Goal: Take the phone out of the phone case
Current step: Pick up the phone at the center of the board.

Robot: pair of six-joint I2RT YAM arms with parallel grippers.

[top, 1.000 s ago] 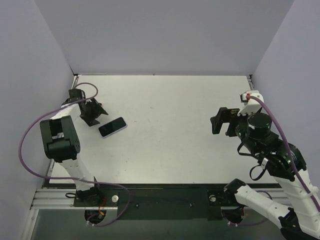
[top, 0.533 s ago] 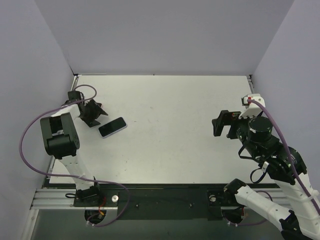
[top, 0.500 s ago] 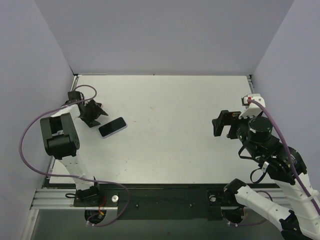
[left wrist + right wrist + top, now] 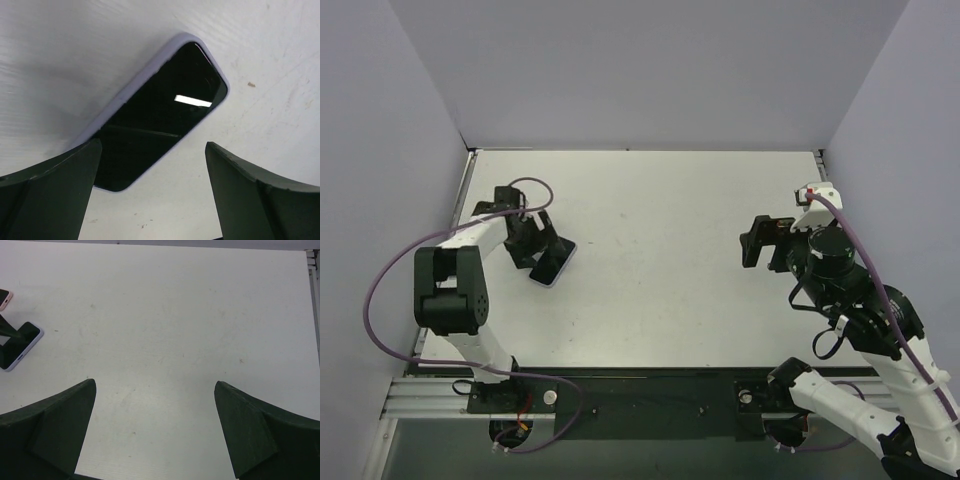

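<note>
The phone (image 4: pixel 553 267), black screen up in a lavender case, lies flat on the white table (image 4: pixel 660 280) at the left. My left gripper (image 4: pixel 537 245) is open and hovers just over the phone's far end. In the left wrist view the phone (image 4: pixel 165 107) lies diagonally, its near end between my fingertips and partly behind the left finger (image 4: pixel 50 190), with nothing gripped. My right gripper (image 4: pixel 765 243) is open and empty at the right, well away. In the right wrist view the phone (image 4: pixel 21 345) shows small at the far left, far beyond the open gripper (image 4: pixel 155 384).
Grey walls close the table on the left, back and right. The left arm's purple cable (image 4: pixel 390 270) loops beside the table's left edge. A small pink-edged dark object (image 4: pixel 4 299) shows at the left edge of the right wrist view.
My left gripper has moved right and toward the near edge, from beside the phone to over it. The phone has turned and shifted slightly. The right gripper has barely moved.
</note>
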